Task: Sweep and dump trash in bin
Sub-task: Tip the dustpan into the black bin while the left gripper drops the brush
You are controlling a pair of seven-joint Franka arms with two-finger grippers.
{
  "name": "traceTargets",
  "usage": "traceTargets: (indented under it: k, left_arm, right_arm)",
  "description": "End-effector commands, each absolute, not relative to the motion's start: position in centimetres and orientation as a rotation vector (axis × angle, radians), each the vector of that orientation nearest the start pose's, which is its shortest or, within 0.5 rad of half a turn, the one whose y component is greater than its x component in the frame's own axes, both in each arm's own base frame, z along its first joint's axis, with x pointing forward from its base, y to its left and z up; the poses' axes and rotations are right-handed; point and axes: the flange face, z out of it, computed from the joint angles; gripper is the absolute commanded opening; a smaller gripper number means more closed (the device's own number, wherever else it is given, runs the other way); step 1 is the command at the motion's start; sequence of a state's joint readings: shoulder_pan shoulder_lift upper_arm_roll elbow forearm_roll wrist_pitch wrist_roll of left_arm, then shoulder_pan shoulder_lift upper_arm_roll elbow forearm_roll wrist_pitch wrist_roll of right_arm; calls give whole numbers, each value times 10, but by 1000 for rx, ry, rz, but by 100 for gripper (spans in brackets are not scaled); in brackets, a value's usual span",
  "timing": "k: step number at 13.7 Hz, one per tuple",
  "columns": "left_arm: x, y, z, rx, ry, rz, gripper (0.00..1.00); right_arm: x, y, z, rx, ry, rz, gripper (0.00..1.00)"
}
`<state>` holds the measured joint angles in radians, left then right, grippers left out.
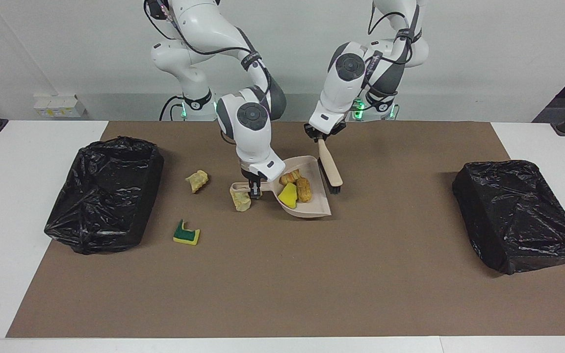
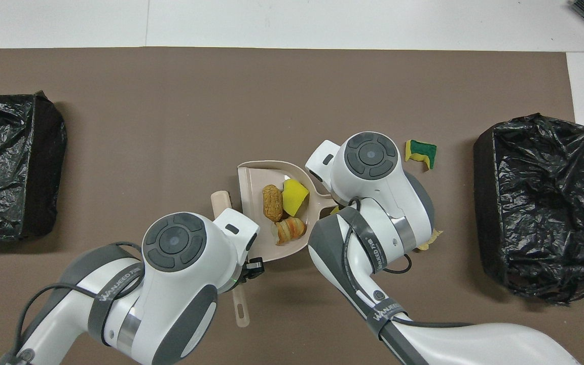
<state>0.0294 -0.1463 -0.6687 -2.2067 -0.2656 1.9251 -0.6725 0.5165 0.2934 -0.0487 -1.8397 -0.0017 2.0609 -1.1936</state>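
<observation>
Right gripper (image 1: 254, 189) clamped on dustpan (image 1: 312, 208) handle mid-mat; left gripper (image 1: 322, 138) clamped on brush (image 1: 330, 169). Three trash scraps (image 1: 295, 189) loose inside; tilting risks spillage. Three more (image 1: 197, 180) toward right-arm bin (image 1: 106, 193).

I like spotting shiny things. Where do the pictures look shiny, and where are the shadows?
Facing view: the black bag on the bin toward the right arm's end glints in crinkly spots, and the dustpan lays a soft shadow on the brown mat. Overhead view: the other bin glints too, and the white arm shells shine.
</observation>
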Motion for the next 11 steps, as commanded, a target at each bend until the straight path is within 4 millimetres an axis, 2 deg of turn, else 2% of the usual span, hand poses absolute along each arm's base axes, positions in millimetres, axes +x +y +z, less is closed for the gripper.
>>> traceTargets:
  k: [1, 3, 6, 7, 8, 11]
  left_arm:
    - [343, -286, 411, -3087, -185, 253, 0]
    - [322, -290, 403, -3070, -130, 231, 0]
    - [315, -295, 396, -3086, -143, 258, 0]
    - [306, -301, 387, -3099, -129, 273, 0]
    - [296, -302, 375, -3105, -119, 261, 0]
    - [286, -310, 366, -3130, -94, 286, 0]
  right_arm:
    - [548, 268, 378, 2138, 2351, -73, 0]
    - [553, 258, 385, 2158, 2330, -63, 0]
    - [573, 228, 408, 2229, 2264, -72, 0]
    - [580, 215, 415, 2246, 2245, -70, 0]
    - [588, 194, 419, 2278, 2212, -78, 0]
    - [608, 136, 441, 2308, 2184, -102, 0]
